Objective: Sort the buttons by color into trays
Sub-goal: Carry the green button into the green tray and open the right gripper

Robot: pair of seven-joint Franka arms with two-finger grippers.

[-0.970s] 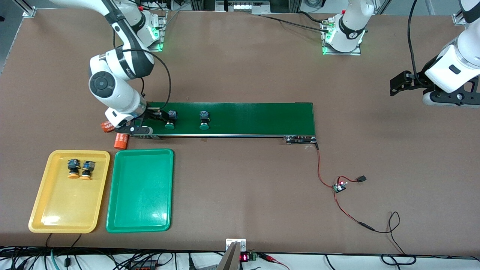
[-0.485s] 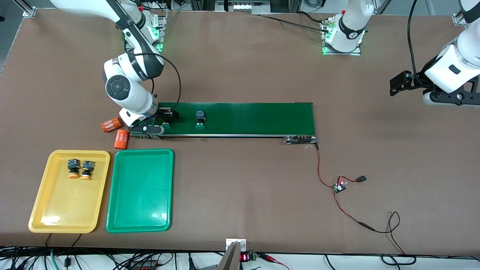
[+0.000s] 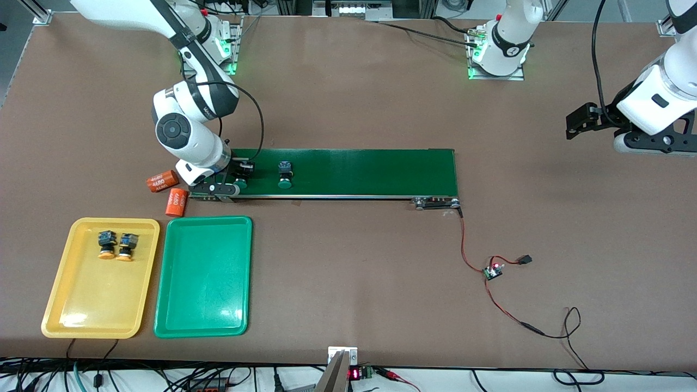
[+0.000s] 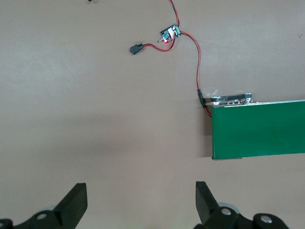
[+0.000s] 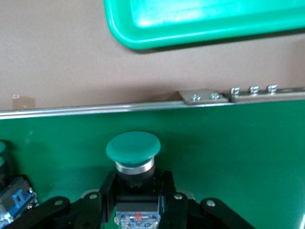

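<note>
Moved: right tool [image 5: 136, 200] now closed on green button [image 5: 133, 151]; second green button [image 3: 283, 175] beside it. Two orange buttons [image 3: 115, 245] trayed. Left tool [image 4: 140, 202] wide, waiting.

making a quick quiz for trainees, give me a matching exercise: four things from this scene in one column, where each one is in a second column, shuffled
Things:
1. orange-capped buttons
2. free green-capped button
3. right end effector
4. left end effector

Places or states:
A. open, over bare table at the left arm's end, waiting
B. lying alone on the conveyor belt
C. in the yellow tray
D. shut on a green-capped button at the belt's end nearest the green tray

Pairs: 1-C, 2-B, 3-D, 4-A
</note>
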